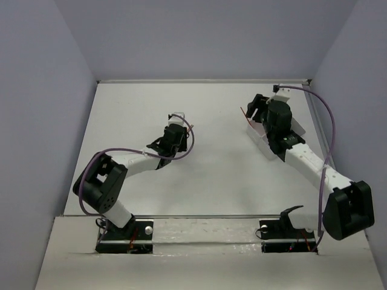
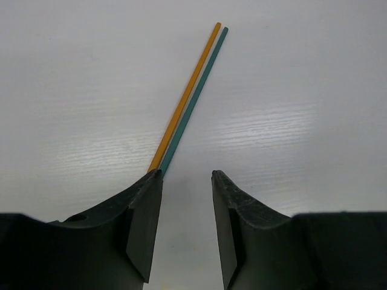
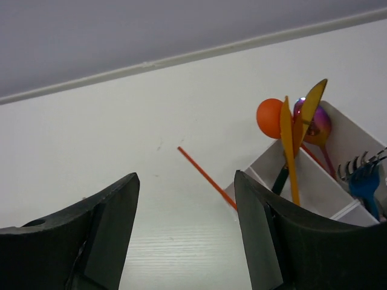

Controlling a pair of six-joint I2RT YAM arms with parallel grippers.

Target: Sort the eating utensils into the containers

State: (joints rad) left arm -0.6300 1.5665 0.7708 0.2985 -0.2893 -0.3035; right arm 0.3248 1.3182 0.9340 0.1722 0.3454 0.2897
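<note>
Two thin utensil handles, one orange (image 2: 184, 99) and one teal (image 2: 196, 96), lie side by side on the white table. Their near ends are hidden under the left finger (image 2: 142, 211) of my left gripper (image 2: 186, 174), whose jaws stand apart with only bare table between them. In the top view this gripper (image 1: 177, 124) sits mid-table. My right gripper (image 3: 186, 175) is open and empty just left of the white divided container (image 3: 266, 162). The container holds an orange spoon (image 3: 269, 118), a yellow knife (image 3: 290, 157), a purple spoon (image 3: 320, 124) and a blue fork (image 3: 366, 184).
A thin red stick (image 3: 205, 174) leans out of the container over its corner. In the top view the container (image 1: 259, 132) sits at the back right under the right arm, close to the table's right edge. Grey walls enclose the table.
</note>
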